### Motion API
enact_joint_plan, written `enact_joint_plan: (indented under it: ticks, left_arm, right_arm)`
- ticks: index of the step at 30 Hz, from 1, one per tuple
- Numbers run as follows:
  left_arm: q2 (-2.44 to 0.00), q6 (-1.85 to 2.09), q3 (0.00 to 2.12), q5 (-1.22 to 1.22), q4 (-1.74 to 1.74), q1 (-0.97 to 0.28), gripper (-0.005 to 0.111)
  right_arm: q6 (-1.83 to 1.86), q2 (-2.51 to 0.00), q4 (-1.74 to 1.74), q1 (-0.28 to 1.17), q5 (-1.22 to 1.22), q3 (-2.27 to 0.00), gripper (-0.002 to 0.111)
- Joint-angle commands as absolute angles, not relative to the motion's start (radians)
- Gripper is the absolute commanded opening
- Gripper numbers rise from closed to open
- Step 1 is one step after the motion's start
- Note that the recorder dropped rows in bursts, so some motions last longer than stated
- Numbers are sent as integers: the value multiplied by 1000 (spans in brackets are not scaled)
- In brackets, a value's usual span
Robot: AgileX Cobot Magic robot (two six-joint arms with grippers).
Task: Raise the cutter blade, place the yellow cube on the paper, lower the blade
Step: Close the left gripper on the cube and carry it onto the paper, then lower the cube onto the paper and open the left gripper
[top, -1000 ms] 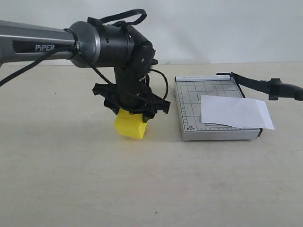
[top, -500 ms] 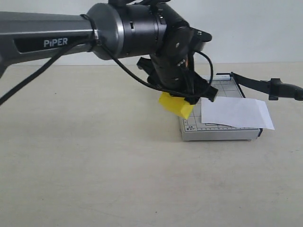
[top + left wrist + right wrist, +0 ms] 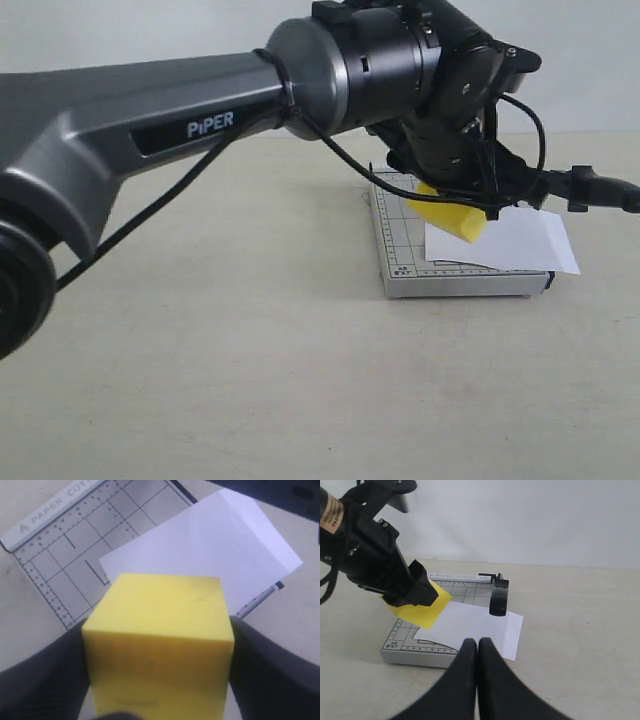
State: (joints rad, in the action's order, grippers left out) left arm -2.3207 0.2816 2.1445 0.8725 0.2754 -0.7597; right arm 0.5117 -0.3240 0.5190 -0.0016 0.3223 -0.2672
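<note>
My left gripper (image 3: 455, 205) is shut on the yellow cube (image 3: 450, 221) and holds it tilted in the air over the grey gridded trimmer base (image 3: 400, 245), at the near-left edge of the white paper (image 3: 515, 240). In the left wrist view the cube (image 3: 160, 625) fills the space between both dark fingers (image 3: 45, 680), with the paper (image 3: 210, 545) beyond it. The cutter blade (image 3: 590, 187) stands raised off the base, its rounded handle (image 3: 499, 598) end-on in the right wrist view. My right gripper (image 3: 478, 643) is shut on nothing, well away from the paper.
The trimmer base (image 3: 400, 647) rests on a plain beige tabletop (image 3: 250, 380) with a white wall behind. The left arm's thick grey body (image 3: 200, 130) stretches across from the left, above the table. The paper overhangs the base on the blade side.
The left arm has carried the yellow cube up and to the right, from the table left of the trimmer to above the base at the paper's edge. Blade and paper have not moved.
</note>
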Motion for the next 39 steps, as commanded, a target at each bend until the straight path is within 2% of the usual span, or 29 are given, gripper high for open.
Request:
enact_joint_plan:
  ticks: [1, 13, 39]
  left_arm:
    - [-2384, 288, 2263, 922, 268, -772, 4]
    - [-2519, 288, 2477, 990, 245, -772, 4]
    - [-2558, 285, 2479, 974, 285, -766, 4]
  right_arm:
    - [515, -320, 518, -6, 311, -263, 0]
    - [515, -320, 518, -6, 311, -263, 0]
    - [515, -320, 518, -6, 311, -263, 0]
